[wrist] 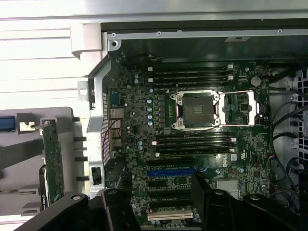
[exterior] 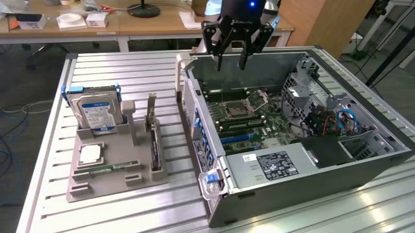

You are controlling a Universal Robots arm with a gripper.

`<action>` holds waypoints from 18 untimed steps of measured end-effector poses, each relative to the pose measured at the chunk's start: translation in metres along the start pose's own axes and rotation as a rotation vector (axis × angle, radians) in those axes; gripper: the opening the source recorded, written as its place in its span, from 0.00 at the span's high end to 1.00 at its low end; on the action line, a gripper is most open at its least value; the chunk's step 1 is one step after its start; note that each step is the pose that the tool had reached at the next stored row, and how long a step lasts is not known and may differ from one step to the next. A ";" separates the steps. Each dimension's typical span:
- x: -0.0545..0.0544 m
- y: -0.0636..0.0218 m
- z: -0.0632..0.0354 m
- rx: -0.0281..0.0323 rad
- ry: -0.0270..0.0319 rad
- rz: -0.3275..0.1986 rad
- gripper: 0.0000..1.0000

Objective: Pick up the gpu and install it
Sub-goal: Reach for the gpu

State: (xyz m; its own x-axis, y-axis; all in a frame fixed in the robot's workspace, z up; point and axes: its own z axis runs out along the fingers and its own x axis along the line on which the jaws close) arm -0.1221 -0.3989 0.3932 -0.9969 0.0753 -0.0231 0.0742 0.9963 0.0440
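Observation:
The gpu (exterior: 153, 141) stands on edge in a slot of the grey holder (exterior: 107, 187), at the exterior view's left of the computer case. In the wrist view the gpu (wrist: 52, 166) appears edge-on as a thin green board with its silver bracket at the top end. My gripper (exterior: 232, 64) hangs open and empty above the far end of the open case (exterior: 285, 167), well away from the gpu. One of its black fingers (wrist: 202, 190) shows over the motherboard (wrist: 192, 120). The blue expansion slot (wrist: 171, 172) lies bare on the board.
The holder also carries a silver hard drive (exterior: 97, 114), a slim green memory stick (exterior: 104, 169) and a white square chip (exterior: 91, 154). The case's raised walls surround the motherboard (exterior: 243, 114). A slatted metal table (exterior: 129, 73) lies beneath, with a wooden desk (exterior: 149, 24) behind.

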 end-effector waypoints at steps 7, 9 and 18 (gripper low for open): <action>0.003 -0.0003 0.0002 -0.0001 -0.0001 0.000 0.39; 0.007 -0.0005 0.0002 -0.0001 -0.0001 0.000 0.39; 0.030 -0.0023 0.0003 -0.0002 -0.0001 0.000 0.39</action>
State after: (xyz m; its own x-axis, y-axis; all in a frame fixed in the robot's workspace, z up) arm -0.1518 -0.3988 0.3921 -0.9969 0.0752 -0.0233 0.0741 0.9963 0.0442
